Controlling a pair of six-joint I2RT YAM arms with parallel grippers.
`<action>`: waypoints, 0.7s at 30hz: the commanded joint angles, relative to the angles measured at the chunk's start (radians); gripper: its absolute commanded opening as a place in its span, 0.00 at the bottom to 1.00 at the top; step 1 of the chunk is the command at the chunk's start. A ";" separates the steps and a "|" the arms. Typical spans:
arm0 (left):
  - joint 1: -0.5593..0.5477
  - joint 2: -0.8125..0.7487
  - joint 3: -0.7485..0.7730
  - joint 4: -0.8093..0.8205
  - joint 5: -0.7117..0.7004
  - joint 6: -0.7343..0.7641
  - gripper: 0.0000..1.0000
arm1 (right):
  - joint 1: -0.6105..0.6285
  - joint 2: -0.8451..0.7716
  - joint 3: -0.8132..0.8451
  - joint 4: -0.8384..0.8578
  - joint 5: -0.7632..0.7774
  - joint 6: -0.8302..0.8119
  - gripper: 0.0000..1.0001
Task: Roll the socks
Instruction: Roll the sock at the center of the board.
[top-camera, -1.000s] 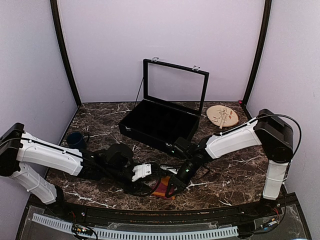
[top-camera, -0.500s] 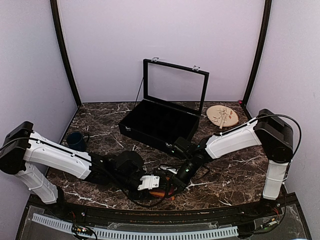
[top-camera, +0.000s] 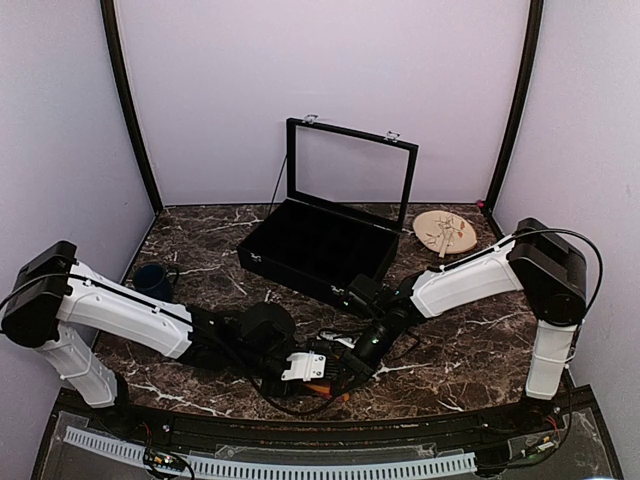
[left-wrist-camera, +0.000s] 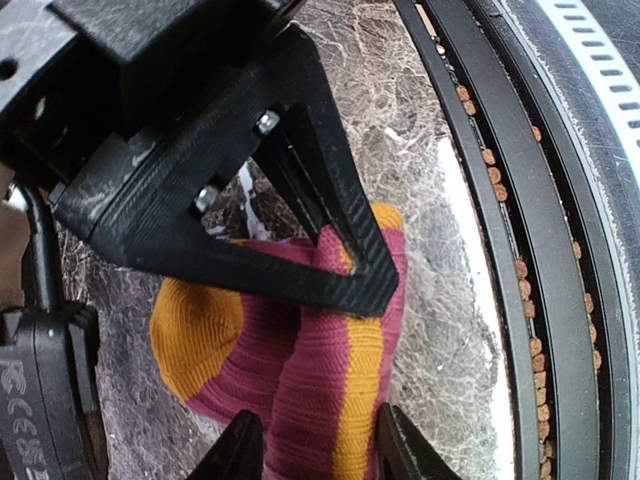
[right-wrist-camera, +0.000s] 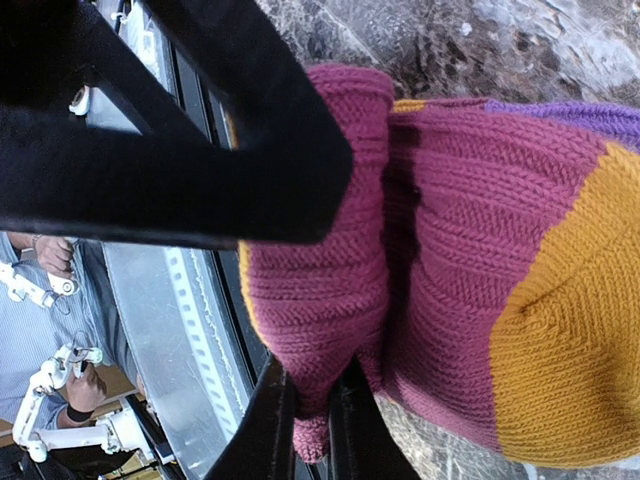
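Dark marbled counter (top-camera: 470, 350) across the lower half of the top view. At centre back, a black case (top-camera: 320, 250) with open, upright lid. From the lower left, the left arm (top-camera: 120, 310), reaching low toward the bottom centre. From the right edge, the right arm (top-camera: 470, 275), stretched down to the same spot. Meeting point at the near edge of the counter, just above the black rail (top-camera: 300, 425). Right of the case, a round wooden disc (top-camera: 445, 232). At centre left, a dark mug (top-camera: 152, 280), well apart from both tools.

Striped sock (left-wrist-camera: 300, 370) on the counter at the bottom centre of the top view, mostly hidden there under the two tools. In the left wrist view, in the lower middle, with maroon and orange bands and an orange rounded end at the left.

Left tool (left-wrist-camera: 320, 455) partly closed, with one finger on each side of the sock at the bottom edge of that view, not yet gripping it. Right tool (right-wrist-camera: 310, 425) almost fully closed, at the bottom centre of the right wrist view, pinching a folded maroon edge of the sock between its fingers. Also there, a purple band in the upper right corner.
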 joint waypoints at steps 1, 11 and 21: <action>-0.006 0.030 0.046 -0.026 0.021 0.037 0.41 | -0.006 0.009 -0.006 -0.007 -0.028 -0.011 0.00; -0.006 0.073 0.070 -0.088 0.074 0.039 0.39 | -0.006 0.009 -0.012 -0.005 -0.033 -0.013 0.00; -0.004 0.127 0.116 -0.145 0.091 0.035 0.24 | -0.008 0.009 -0.017 -0.003 -0.031 -0.013 0.00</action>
